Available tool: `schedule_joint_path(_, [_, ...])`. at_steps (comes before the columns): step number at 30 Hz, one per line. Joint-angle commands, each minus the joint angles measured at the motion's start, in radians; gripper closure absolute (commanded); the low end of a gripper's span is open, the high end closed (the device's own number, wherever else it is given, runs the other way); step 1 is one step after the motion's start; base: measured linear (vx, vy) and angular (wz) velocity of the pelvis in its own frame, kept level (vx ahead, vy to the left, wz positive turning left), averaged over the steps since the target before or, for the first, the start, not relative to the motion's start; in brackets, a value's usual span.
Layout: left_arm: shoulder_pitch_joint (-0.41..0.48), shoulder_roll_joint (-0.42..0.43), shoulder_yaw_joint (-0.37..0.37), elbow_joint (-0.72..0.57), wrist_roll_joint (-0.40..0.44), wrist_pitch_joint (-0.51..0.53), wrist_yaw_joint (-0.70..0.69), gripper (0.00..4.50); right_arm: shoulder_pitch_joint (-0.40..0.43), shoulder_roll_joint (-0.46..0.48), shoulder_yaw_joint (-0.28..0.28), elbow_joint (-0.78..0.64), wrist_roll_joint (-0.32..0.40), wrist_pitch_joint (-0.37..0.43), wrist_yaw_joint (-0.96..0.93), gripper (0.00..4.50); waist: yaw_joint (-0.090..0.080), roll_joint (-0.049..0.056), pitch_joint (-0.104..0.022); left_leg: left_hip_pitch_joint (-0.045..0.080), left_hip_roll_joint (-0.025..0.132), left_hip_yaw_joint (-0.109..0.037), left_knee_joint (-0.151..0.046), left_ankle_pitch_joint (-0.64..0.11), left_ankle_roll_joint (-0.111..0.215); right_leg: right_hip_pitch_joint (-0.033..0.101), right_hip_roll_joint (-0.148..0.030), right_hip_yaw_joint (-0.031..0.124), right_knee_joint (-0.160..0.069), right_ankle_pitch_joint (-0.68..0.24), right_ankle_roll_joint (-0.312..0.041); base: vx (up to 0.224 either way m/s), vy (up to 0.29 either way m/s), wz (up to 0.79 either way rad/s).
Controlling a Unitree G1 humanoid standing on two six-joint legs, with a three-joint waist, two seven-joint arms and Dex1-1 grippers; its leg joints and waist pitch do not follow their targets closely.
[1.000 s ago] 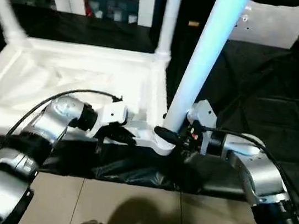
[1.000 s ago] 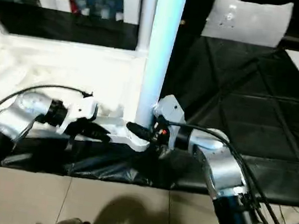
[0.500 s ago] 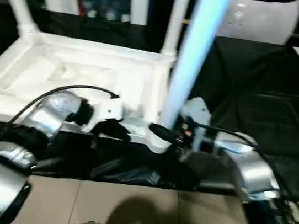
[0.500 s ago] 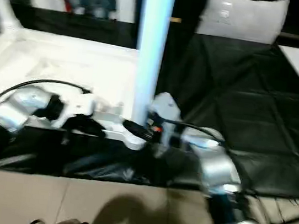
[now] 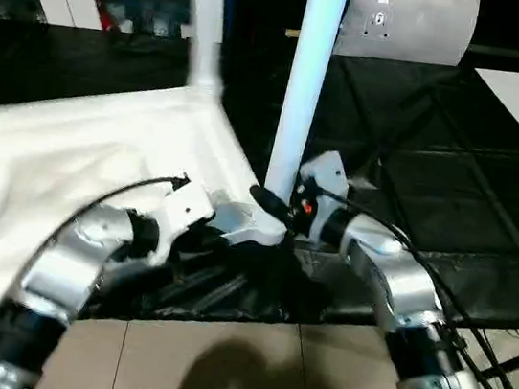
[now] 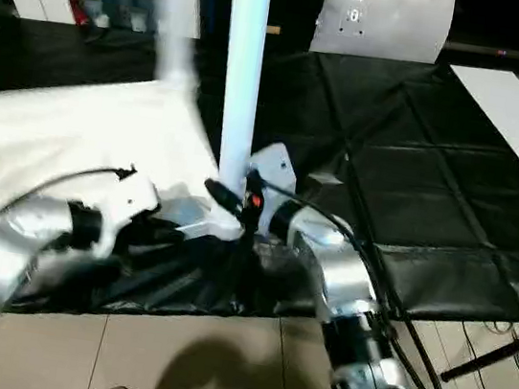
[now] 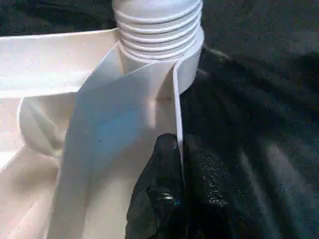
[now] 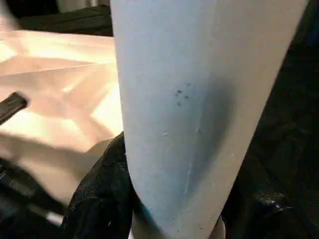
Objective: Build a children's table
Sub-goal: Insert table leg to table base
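White tabletop (image 5: 70,168) rim pinched in left jaws; right jaws clasp upright leg (image 5: 306,85).

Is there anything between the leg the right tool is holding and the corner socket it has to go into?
Nothing visible. The right tool grips the upright leg near its base, and the leg already stands in the near corner socket of the tabletop; the left wrist view shows its threaded end seated there.
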Motion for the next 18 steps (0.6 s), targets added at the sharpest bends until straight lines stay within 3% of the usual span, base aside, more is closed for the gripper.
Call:
schedule_joint_path(1, [-0.047, -0.038, -0.062, -0.117, -0.05, -0.034, -0.039, 4.5, 0.034, 0.009, 0.036, 0.128, -0.059, 0.06, -0.039, 2.61, 0.003, 0.003, -0.041, 0.024, 0.039, -0.047, -0.07, -0.434, 0.014, 0.014, -0.078, 0.029, -0.111, -0.721, -0.066, 0.0, 0.0, 0.0])
schedule_joint_path(8, [-0.065, 0.013, -0.043, -0.103, -0.011, -0.001, -0.014, 4.5, 0.032, 0.021, 0.035, 0.146, -0.052, 0.048, -0.037, 2.61, 0.0, 0.012, -0.039, 0.029, 0.038, -0.06, -0.07, -0.511, -0.004, 0.012, -0.08, 0.018, -0.117, -0.73, -0.048, 0.0, 0.0, 0.0])
schedule_joint_path(10, [-0.065, 0.029, -0.049, -0.104, -0.003, 0.009, -0.012, 4.5, 0.029, 0.024, 0.032, 0.157, -0.055, 0.043, -0.04, 2.61, -0.001, 0.021, -0.041, 0.027, 0.04, -0.067, -0.071, -0.529, -0.01, 0.021, -0.084, 0.007, -0.119, -0.717, -0.047, 0.0, 0.0, 0.0])
schedule_joint_path(13, [-0.065, 0.065, -0.072, -0.1, 0.035, 0.017, 0.0, 4.5, 0.024, 0.023, 0.025, 0.174, -0.057, 0.031, -0.04, 2.61, -0.002, 0.022, -0.041, 0.022, 0.047, -0.075, -0.079, -0.549, -0.017, 0.028, -0.086, 0.003, -0.113, -0.664, -0.063, 0.0, 0.0, 0.0])
schedule_joint_path(15, [-0.067, 0.074, -0.07, -0.085, 0.049, 0.004, 0.013, 4.5, 0.019, 0.026, 0.015, 0.183, -0.051, 0.023, -0.039, 2.05, -0.001, 0.023, -0.041, 0.027, 0.044, -0.075, -0.075, -0.551, -0.02, 0.026, -0.088, 0.003, -0.115, -0.666, -0.07, 0.0, 0.0, 0.0])
schedule_joint_path(18, [-0.081, 0.057, -0.04, -0.064, 0.024, 0.001, 0.024, 4.5, 0.015, 0.028, 0.008, 0.186, -0.042, 0.014, -0.033, 1.82, 0.002, 0.023, -0.045, 0.029, 0.043, -0.074, -0.071, -0.541, -0.019, 0.027, -0.089, 0.002, -0.116, -0.657, -0.08, 0.0, 0.0, 0.0])
